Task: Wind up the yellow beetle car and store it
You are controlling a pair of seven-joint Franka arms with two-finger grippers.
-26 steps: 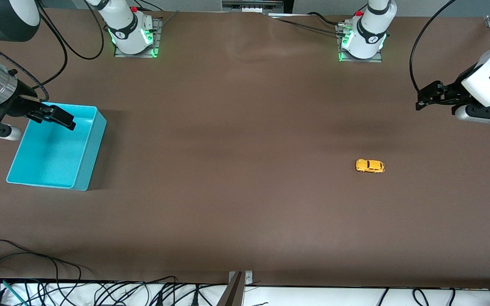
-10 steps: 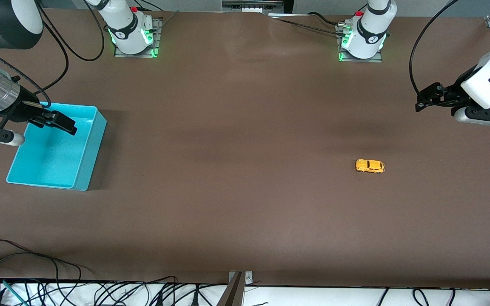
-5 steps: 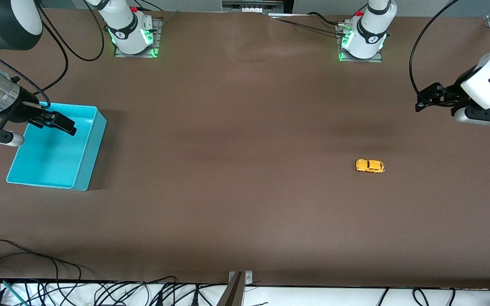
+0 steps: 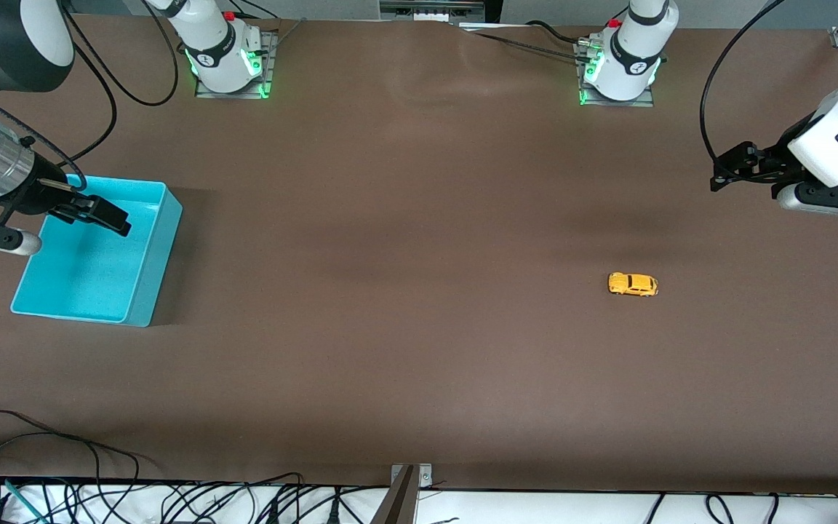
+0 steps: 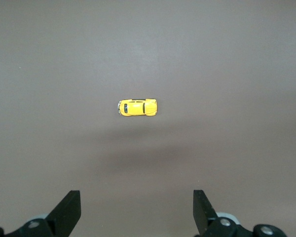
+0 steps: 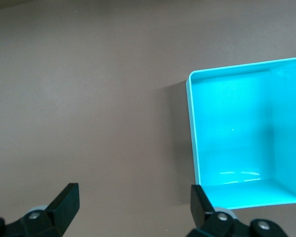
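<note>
The yellow beetle car [image 4: 633, 284] stands alone on the brown table toward the left arm's end; it also shows in the left wrist view [image 5: 137, 107]. My left gripper [image 4: 719, 175] hangs in the air, open and empty, clear of the car, with its jaws wide apart [image 5: 135, 200]. My right gripper [image 4: 115, 217] is open and empty, up in the air over the table beside the turquoise bin [image 4: 166, 218]. In the right wrist view the gripper [image 6: 133, 195] looks down at bare table beside the bin [image 6: 193, 128].
The turquoise bin is empty and stands toward the right arm's end of the table. Both arm bases [image 4: 224, 54] [image 4: 623, 62] are mounted along the table's edge farthest from the front camera. Loose cables [image 4: 172, 502] lie along the nearest edge.
My right gripper has sunk slightly beside the bin. The left gripper has barely shifted. The car and the bin have not moved.
</note>
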